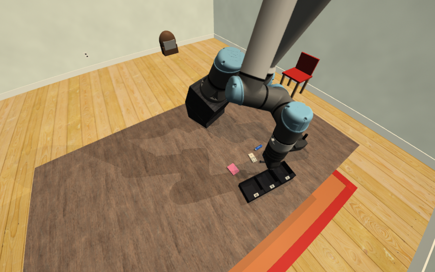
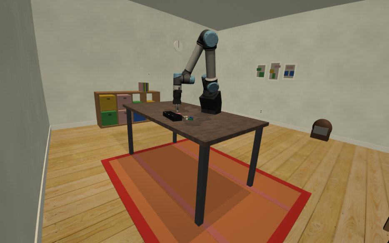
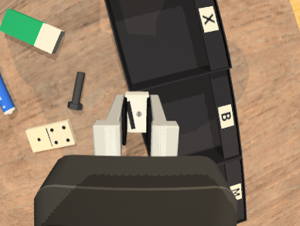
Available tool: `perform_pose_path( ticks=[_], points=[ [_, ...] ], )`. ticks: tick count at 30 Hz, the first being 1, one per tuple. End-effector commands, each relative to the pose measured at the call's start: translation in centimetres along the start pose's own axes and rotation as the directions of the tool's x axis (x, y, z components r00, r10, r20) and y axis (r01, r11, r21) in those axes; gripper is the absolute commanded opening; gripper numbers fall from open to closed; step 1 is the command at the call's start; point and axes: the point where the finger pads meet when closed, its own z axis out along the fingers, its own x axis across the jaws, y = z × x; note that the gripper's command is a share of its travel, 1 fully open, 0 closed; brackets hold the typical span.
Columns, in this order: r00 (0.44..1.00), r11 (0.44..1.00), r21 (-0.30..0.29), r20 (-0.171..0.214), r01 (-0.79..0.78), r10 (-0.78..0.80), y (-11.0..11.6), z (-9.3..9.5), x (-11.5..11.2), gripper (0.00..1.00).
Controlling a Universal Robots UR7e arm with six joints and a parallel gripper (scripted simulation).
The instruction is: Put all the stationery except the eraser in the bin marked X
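My gripper point(image 3: 137, 110) is shut on a small pale pencil sharpener point(image 3: 137, 114) with a dark slot. It hangs over the inner edge of the middle compartment, marked B point(image 3: 225, 116), of a black three-part bin point(image 3: 180, 81). The compartment marked X point(image 3: 165, 35) lies just ahead and looks empty. The one marked M point(image 3: 235, 191) is mostly hidden under my wrist. A green and white eraser point(image 3: 32, 31) lies on the table to the left. In the top view the gripper point(image 1: 272, 166) stands right above the bin row point(image 1: 268, 183), and a pink flat block point(image 1: 233, 168) lies left of it.
A black bolt point(image 3: 77, 91), a domino point(image 3: 50, 135) and a blue battery point(image 3: 5, 97) lie on the table left of the bin. The battery point(image 1: 258, 147) and domino point(image 1: 252, 157) also show in the top view. The table edge runs in front and to the right of the bin.
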Motion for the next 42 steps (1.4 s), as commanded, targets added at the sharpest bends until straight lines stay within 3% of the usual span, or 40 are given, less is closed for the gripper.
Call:
perform_pose_path(
  ticks=[1,6,11,27,42],
  points=[
    [0.988,0.988,-0.002,0.001,0.157,-0.157,-3.1,0.1,0.9,0.32],
    [0.963,0.963,-0.004,0.003,0.270,-0.270,-4.8,0.1,1.4,0.32],
    [0.963,0.963,-0.004,0.003,0.270,-0.270,-6.2,0.1,1.8,0.32],
    [0.963,0.963,-0.004,0.003,0.270,-0.270,-5.8,0.1,1.7,0.32],
    [0.963,0.963,-0.004,0.003,0.270,-0.270,-5.8,2.7,1.7,0.32]
  ],
)
